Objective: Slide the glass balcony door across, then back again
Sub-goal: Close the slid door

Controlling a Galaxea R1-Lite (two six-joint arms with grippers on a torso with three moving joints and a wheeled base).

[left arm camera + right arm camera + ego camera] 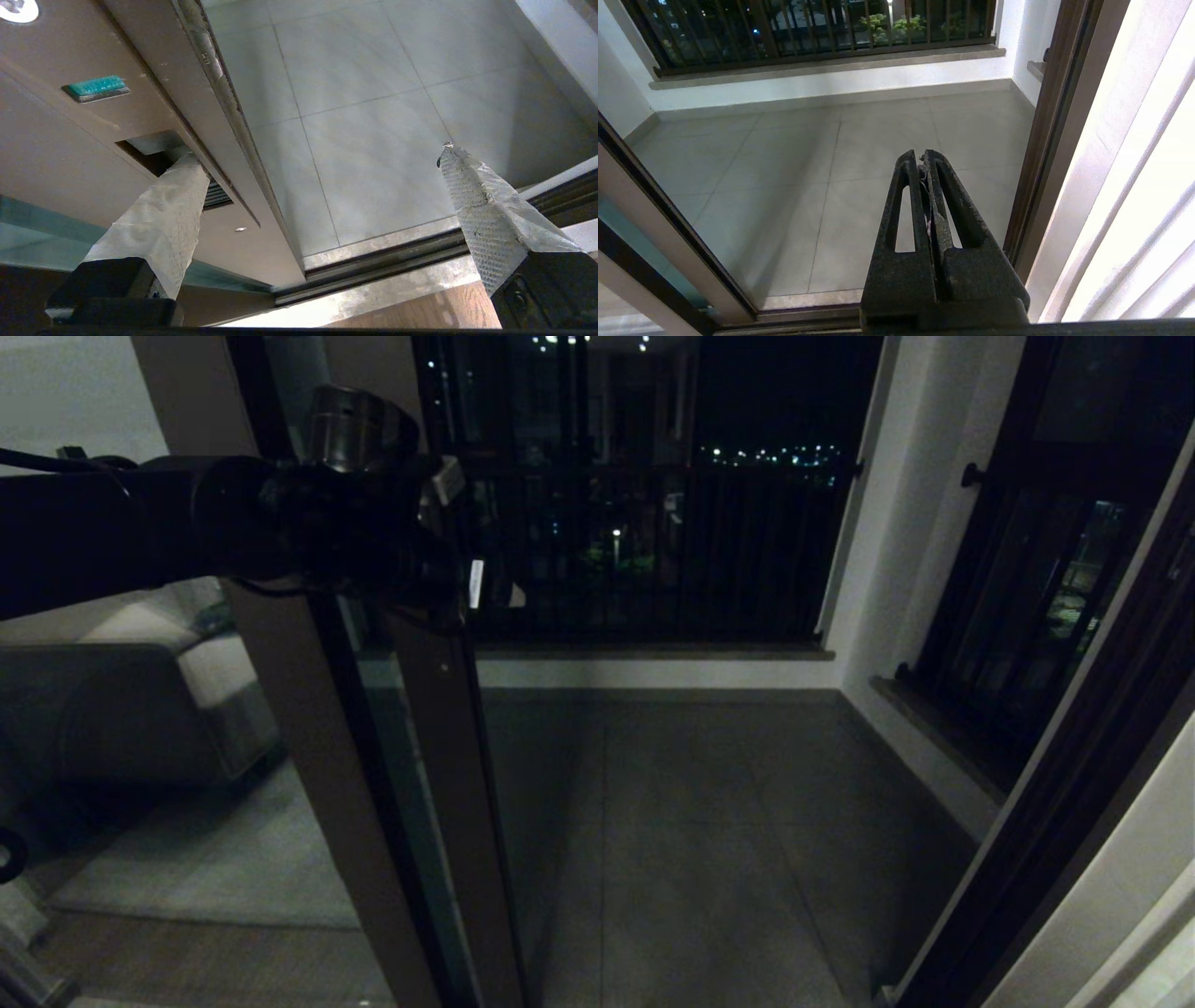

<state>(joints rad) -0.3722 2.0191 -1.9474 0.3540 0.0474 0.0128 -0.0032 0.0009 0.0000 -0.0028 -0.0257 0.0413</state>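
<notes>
The glass balcony door (455,775) stands at the left of the doorway, its brown stile edge-on and the opening to the balcony wide. My left gripper (471,586) is at the stile at about chest height. In the left wrist view it (317,154) is open: one taped finger (161,210) reaches into the recessed handle (149,150) on the stile (60,140), and the other finger (476,205) hangs free over the balcony tiles. My right gripper (922,156) is shut on nothing, low near the right door jamb (1045,140). The door's edge (668,242) shows there.
A sofa (112,700) shows through the fixed glass panel at the left. The balcony floor (700,821) runs to a dark railing (653,551). A barred window (1027,616) is on the right wall. The floor track (373,266) crosses the threshold.
</notes>
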